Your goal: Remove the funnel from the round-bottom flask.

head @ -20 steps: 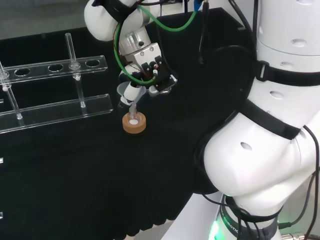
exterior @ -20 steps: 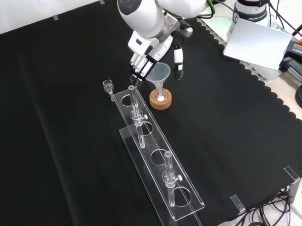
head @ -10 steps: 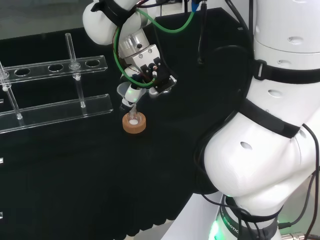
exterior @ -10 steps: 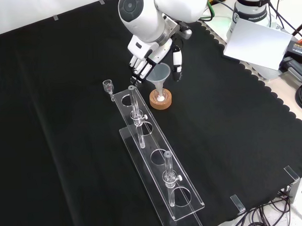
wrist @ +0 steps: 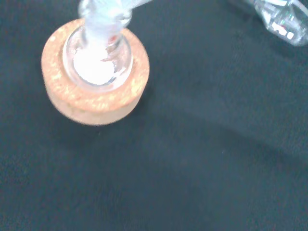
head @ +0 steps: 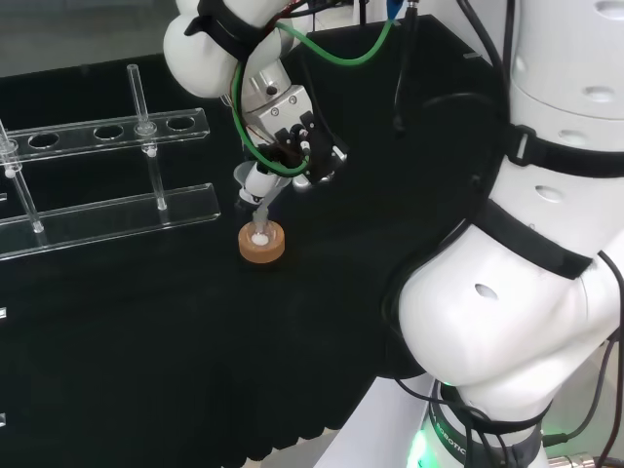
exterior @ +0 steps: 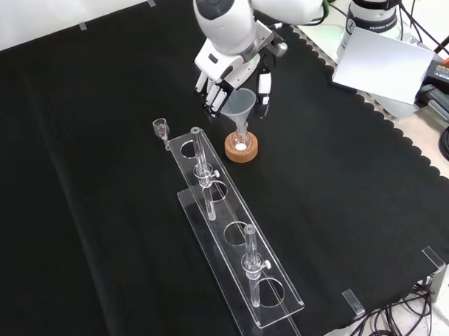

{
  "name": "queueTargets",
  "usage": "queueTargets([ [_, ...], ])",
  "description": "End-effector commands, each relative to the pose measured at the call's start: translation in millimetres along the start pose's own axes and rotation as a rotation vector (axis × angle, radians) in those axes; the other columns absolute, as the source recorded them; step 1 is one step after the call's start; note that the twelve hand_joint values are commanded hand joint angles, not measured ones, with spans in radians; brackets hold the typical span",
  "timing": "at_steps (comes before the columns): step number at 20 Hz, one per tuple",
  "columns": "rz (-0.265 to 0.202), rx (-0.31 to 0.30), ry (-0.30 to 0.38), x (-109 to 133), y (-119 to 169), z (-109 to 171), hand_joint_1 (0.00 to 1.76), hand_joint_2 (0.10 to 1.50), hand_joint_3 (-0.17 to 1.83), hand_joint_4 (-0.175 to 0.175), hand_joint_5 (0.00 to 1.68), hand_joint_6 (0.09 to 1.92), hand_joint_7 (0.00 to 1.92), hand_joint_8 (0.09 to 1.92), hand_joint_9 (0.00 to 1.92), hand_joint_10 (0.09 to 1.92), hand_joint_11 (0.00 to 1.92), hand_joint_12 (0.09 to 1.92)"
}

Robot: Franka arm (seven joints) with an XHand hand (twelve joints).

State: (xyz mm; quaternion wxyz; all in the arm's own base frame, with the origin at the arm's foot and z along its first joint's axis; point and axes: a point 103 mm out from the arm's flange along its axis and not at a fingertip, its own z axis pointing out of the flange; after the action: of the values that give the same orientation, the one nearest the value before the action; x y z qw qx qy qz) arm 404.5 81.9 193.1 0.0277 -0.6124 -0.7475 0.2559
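A clear funnel stands with its stem in the neck of a small round-bottom flask, which rests in a cork ring. In the front view the hand comes down from above, its fingers left of the funnel's cone and its thumb right of it, curled against the rim. The head view shows the hand over the funnel, whose stem leans down into the cork ring. In the wrist view the flask holds something white inside the cork ring.
A clear rack with a few glass tubes runs from beside the flask toward the front view's lower edge; it lies left of the flask in the head view. A small glass piece stands by the rack's far end. The cloth's scalloped edge runs at the right.
The arm's wrist link has swung right in the front view and the hand has turned a little around the funnel. Funnel, flask and cork ring stay about where they were.
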Motion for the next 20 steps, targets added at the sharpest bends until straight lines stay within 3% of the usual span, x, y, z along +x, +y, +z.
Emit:
queueTargets([
  [1,-0.005,-0.054,-0.035,0.0,-5.1,-10.7,0.57,0.93,0.14,-0.064,0.52,0.67,0.79,0.73,1.12,0.45,0.66,1.24],
  [20,0.016,0.013,-0.163,3.0,-26.5,-50.4,0.6,0.88,0.26,-0.08,0.5,0.8,0.77,0.77,1.21,0.46,0.79,1.14],
])
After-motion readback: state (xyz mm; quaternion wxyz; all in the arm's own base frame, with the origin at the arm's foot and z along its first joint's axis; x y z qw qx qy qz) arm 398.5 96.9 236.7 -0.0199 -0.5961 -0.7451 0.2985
